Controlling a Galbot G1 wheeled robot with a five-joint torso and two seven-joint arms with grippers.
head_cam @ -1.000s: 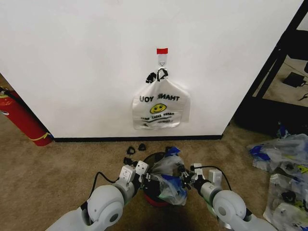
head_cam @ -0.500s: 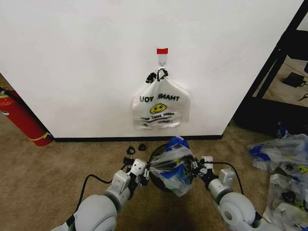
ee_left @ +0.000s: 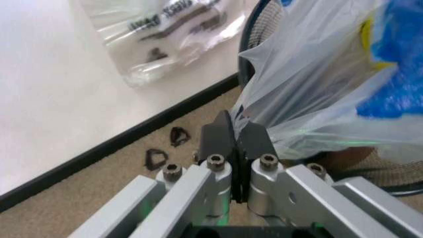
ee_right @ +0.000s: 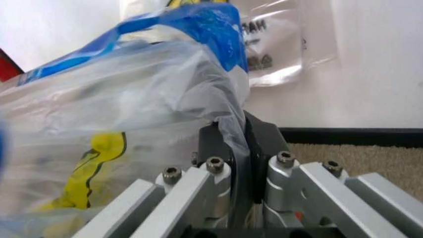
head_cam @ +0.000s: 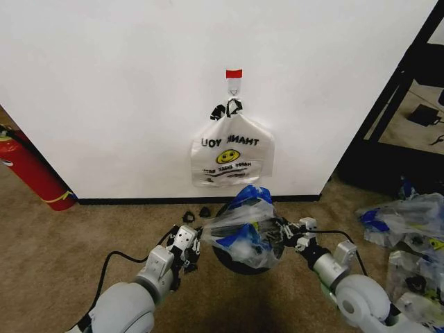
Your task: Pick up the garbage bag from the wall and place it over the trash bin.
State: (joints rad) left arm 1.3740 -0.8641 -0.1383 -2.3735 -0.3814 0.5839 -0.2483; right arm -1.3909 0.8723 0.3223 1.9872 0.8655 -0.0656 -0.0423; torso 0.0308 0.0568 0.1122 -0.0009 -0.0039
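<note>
The thin see-through blue-patched plastic garbage bag (head_cam: 243, 229) is being held stretched above the round black mesh trash bin (head_cam: 239, 262), gripped by the clenched left tool (head_cam: 198, 238) and clenched right tool (head_cam: 281, 231).

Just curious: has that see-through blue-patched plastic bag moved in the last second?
Yes. The see-through blue-patched plastic bag has risen toward the black baseboard, held between both pincers.

thank you bag (head_cam: 232, 154) on hook, fire extinguisher (head_cam: 31, 170), floor bags (head_cam: 406, 218)

We see the bag (head_cam: 241, 229) as thin, glossy, crinkled plastic, the bin (ee_left: 259, 29) as black mesh, the carpet (head_cam: 83, 236) matt and rough.
</note>
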